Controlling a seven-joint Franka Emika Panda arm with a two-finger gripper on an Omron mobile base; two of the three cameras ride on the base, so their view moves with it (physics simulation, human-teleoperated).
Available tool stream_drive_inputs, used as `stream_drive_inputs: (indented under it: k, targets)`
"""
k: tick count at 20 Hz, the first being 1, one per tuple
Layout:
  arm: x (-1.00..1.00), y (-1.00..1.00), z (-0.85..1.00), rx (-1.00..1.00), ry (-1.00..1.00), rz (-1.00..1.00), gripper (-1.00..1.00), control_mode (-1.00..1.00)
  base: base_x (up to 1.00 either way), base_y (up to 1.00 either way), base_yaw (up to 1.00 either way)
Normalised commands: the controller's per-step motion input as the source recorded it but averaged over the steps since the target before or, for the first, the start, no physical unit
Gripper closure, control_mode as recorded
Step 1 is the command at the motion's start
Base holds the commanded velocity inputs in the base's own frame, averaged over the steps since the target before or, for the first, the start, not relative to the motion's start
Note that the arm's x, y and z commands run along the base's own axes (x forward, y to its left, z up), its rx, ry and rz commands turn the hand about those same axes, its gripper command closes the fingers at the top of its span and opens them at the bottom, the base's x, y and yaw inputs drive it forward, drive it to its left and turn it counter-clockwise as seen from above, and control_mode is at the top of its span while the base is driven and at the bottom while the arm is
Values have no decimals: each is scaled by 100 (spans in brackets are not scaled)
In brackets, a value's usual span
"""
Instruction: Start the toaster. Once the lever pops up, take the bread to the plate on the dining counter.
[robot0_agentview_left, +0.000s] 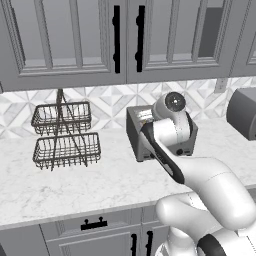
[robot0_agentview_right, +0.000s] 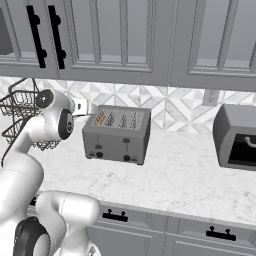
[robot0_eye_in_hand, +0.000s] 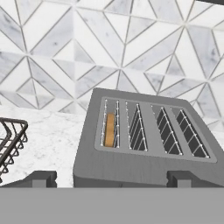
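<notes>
Hand view looks down on the toaster (robot0_eye_in_hand: 148, 144), a boxy grey metal unit with four slots across its top. The bread (robot0_eye_in_hand: 109, 130) sits sunk in the slot at that view's left end, showing as a narrow orange-tan strip between the wire guides. The hand (robot0_eye_in_hand: 111, 178) hangs over the toaster's near side with its two dark fingertips (robot0_eye_in_hand: 43, 177) spread wide apart, gripping nothing; both tips are clear of the toaster's body.

In the right base view the toaster (robot0_agentview_right: 117, 134) stands on the white marble counter (robot0_agentview_right: 190, 180) close to its back edge, against the tiled wall, with small black knobs along the bottom of its front face. The bread (robot0_agentview_right: 100, 119) shows in the slot nearest the arm. A rounded dark grey appliance (robot0_agentview_right: 235, 137) sits farther toward the counter's right end, well apart from the toaster. A two-tier black wire basket (robot0_agentview_left: 64, 134) stands toward the counter's left end, near the back edge. In the left base view the arm covers much of the toaster (robot0_agentview_left: 135, 131).
</notes>
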Motion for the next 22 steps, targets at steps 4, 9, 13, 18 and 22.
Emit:
stream_drive_inputs:
  k: [4,9,13,18,22]
  targets:
    - [0,0,0,0,0,0,-100,-100,0,0,0]
    - [0,0,0,0,0,0,-100,-100,0,0,0]
    - [0,0,0,0,0,0,-100,-100,0,0,0]
    - [0,0,0,0,0,0,-100,-100,0,0,0]
    - [0,0,0,0,0,0,-100,-100,0,0,0]
